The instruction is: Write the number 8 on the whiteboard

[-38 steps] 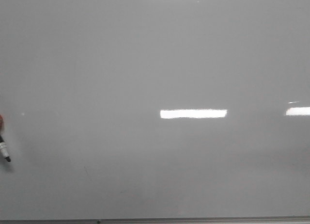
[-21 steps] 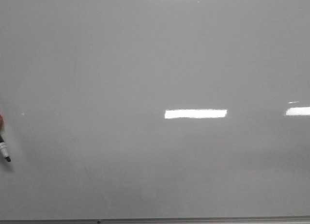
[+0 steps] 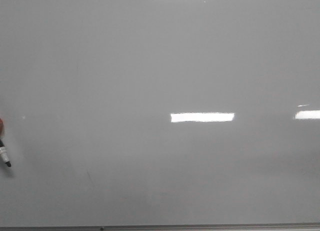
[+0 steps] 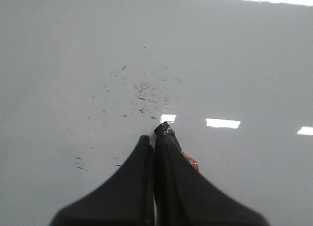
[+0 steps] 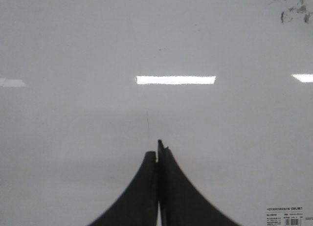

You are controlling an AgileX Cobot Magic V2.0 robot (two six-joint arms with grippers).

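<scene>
Though not yet drawn anywhere on the whiteboard (image 3: 150,66), needs a starting spot for the number 8 well inside the bare grey face, away from the far left edge where the marker (image 3: 5,155) pokes into the front view. Has the left gripper (image 4: 155,138) clenched on that marker, jaws pressed tight with the black end and a spot of red peeking past them. Has the right gripper (image 5: 157,152) pressed closed on nothing that shows, hanging over bare board. Cannot tell whether the tip touches the surface or floats just off it, and hence the first danger: too light a press probably gives a broken or missing line, while too hard a press likely shoves the marker back through the jaws or tilts it. Risks, if begun so close to the edge, running a loop off the board or past easy reach. May also muddle the figure with the old ink flecks (image 4: 144,89) scattered just beyond the tip, should the stroke cross them. Could leave the two loops unjoined if the pen lifts at the crossing.
</scene>
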